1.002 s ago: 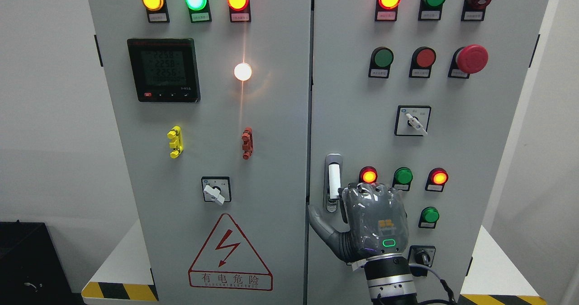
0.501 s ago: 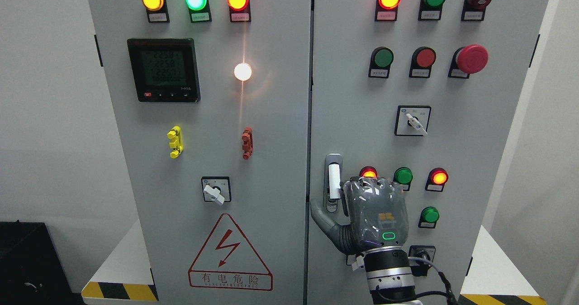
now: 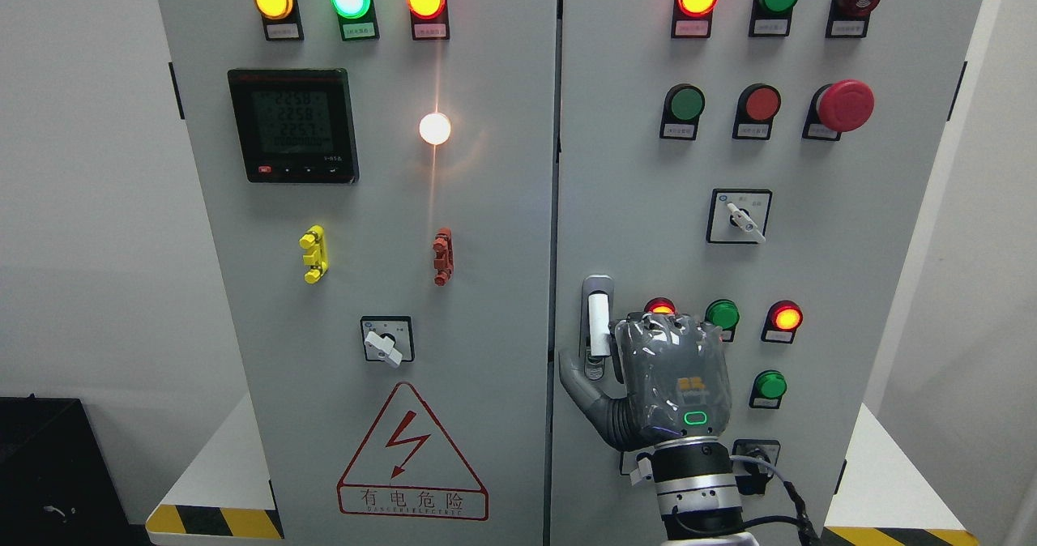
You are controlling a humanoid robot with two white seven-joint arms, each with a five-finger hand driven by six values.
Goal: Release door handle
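Observation:
The white door handle (image 3: pixel 598 325) stands upright in its metal plate at the left edge of the right cabinet door (image 3: pixel 810 270). My right hand (image 3: pixel 648 368) comes up from the bottom edge, its grey back facing me, just right of the handle's lower end. The thumb (image 3: pixel 577 380) stretches out to the left and up, its tip just left of the handle's lower end. The other fingers (image 3: pixel 668 331) bend away toward the door and partly cover a red lamp (image 3: pixel 660 306). The handle shows along its whole length and nothing wraps around it. The left arm is out of view.
Lamps, push buttons, a red emergency stop (image 3: pixel 845 105) and a rotary switch (image 3: pixel 741 216) cover the right door. The left door (image 3: pixel 364 287) carries a meter (image 3: pixel 293 125), a selector (image 3: pixel 386 341) and a warning triangle (image 3: pixel 411 449). Both doors sit shut.
The right hand has risen slightly along the door and shifted a little toward the handle, now hiding more of the red lamp. The thumb has moved up with it. The handle has not moved.

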